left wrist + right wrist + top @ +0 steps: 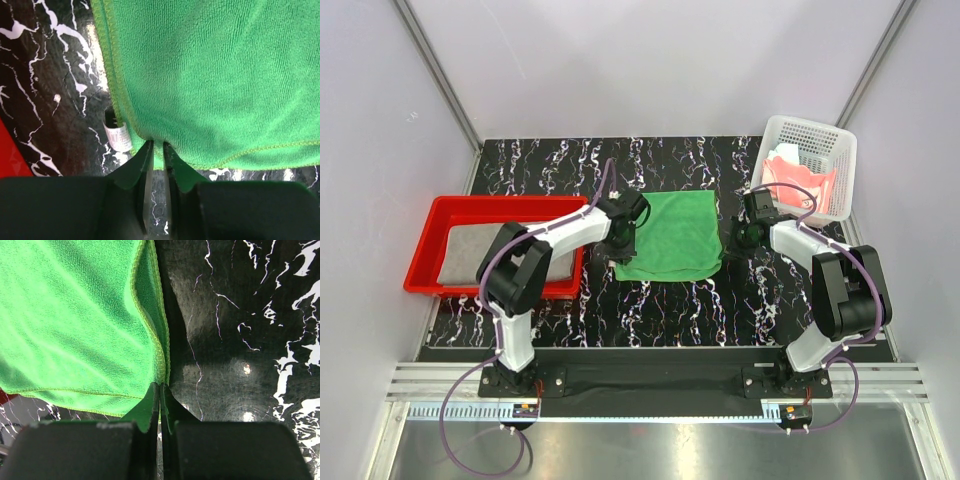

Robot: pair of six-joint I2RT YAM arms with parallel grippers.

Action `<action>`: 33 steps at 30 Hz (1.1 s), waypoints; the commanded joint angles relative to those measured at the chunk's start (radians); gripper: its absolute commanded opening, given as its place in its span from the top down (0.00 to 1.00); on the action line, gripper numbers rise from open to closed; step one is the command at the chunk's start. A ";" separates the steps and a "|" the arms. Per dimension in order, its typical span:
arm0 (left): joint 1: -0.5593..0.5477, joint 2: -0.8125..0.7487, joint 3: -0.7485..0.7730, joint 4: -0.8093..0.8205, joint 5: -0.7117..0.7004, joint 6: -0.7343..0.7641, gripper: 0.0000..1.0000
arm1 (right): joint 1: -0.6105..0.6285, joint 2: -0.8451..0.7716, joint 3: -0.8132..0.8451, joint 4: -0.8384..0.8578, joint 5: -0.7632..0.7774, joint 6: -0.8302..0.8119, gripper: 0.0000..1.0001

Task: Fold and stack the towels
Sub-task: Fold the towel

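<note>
The bright green towel (672, 232) lies folded on the black marbled table, between my two arms. My left gripper (622, 240) sits at its left edge and is closing on the hem near a corner (157, 145); a white label (118, 135) sticks out beside it. My right gripper (730, 238) sits at the right edge and is shut on the doubled hem (160, 386). The green cloth fills much of the left wrist view (215, 75) and the right wrist view (75, 320). The grey towel (470, 255) lies in the red tray. The salmon-pink towel (798, 180) and a pale one (812, 155) lie in the basket.
The red tray (435, 215) stands at the left, close to my left arm. The white perforated basket (820, 132) stands at the back right, just behind my right gripper. White walls close in the sides and back.
</note>
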 commanded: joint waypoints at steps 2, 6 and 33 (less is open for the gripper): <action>-0.004 0.029 0.044 0.055 0.020 -0.001 0.88 | 0.014 -0.012 0.028 0.023 -0.024 0.001 1.00; -0.004 0.048 0.057 0.051 0.020 -0.002 1.00 | 0.014 -0.011 0.029 0.020 -0.024 -0.007 1.00; -0.001 -0.081 -0.084 0.091 -0.005 -0.017 0.73 | 0.014 -0.055 0.045 -0.017 -0.055 -0.011 1.00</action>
